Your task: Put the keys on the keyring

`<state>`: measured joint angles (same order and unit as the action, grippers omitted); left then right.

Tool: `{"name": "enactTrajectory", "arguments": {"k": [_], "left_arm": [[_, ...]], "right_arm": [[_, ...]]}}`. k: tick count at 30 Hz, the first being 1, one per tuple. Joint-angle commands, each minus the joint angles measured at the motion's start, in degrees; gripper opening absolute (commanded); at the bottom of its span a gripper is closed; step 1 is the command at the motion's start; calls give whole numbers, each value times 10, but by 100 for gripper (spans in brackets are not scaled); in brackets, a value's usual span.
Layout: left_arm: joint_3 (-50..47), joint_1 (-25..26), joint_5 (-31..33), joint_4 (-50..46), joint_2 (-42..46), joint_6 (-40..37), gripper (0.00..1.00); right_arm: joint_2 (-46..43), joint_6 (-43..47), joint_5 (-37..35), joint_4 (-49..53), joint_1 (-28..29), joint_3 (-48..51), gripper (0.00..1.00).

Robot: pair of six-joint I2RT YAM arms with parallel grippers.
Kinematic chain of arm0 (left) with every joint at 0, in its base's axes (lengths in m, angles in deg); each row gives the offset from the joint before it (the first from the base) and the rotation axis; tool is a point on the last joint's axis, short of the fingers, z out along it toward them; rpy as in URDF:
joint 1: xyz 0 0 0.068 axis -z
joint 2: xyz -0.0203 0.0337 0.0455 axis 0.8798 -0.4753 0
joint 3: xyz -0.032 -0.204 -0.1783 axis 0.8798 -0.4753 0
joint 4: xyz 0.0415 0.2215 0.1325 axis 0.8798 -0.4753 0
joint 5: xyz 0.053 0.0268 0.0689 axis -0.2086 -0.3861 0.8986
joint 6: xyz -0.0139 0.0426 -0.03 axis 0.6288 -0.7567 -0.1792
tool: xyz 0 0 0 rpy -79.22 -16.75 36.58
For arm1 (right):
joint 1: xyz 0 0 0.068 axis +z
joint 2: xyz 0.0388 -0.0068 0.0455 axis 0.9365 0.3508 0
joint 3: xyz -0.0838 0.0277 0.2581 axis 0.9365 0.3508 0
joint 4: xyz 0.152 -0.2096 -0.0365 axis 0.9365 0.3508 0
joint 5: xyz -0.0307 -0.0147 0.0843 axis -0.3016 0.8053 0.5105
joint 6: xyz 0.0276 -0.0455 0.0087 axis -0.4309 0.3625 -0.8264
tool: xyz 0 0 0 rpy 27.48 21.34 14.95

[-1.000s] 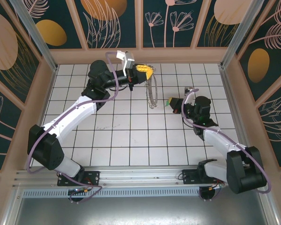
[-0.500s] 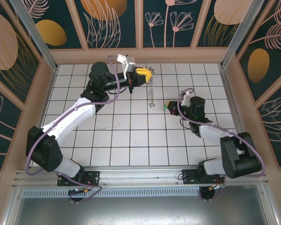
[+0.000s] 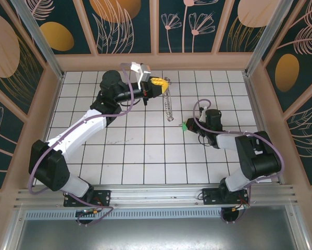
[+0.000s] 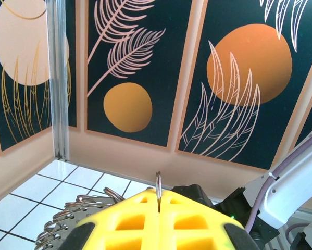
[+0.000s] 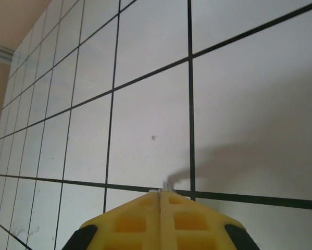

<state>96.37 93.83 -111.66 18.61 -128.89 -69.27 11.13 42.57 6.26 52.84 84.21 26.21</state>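
Left wrist: keyring point(image 4: 57, 229) largely hidden behind left gripper point(image 4: 159, 200). One thin edge stands out of the finger seam, and the bumpy coils at lower left are cut by the bottom edge.

Right wrist: key point(image 5: 167, 184) shows as a pale, blurred tip above right gripper point(image 5: 161, 200), the remainder hidden between the fingers.

Top: green head point(image 3: 184, 125) is a mere speck, blade too small to resolve.
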Motion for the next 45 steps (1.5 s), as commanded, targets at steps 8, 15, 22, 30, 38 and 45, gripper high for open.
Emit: {"name": "enactTrajectory", "arguments": {"k": [8, 15, 22, 30, 38, 45], "left_arm": [[12, 0, -8, 10, -9, 4, 0], [76, 0, -69, -87, -44, -41, 0], [189, 0, -135, -247, -96, -122, 0], [270, -9, -186, -323, -145, -150, 0], [305, -11, -207, -347, -164, -157, 0], [314, -11, -213, -346, -169, -153, 0]], "right_arm": [[-53, 18, 8, 58, -3, -34, 46], [-165, 81, 69, 139, -34, -140, 53], [-176, 134, 212, 81, -71, -250, 51], [-180, 76, 397, -100, -117, -253, 46], [-185, 66, 445, -116, -79, -271, 44], [-167, 81, 439, -104, -47, -287, 43]]}}
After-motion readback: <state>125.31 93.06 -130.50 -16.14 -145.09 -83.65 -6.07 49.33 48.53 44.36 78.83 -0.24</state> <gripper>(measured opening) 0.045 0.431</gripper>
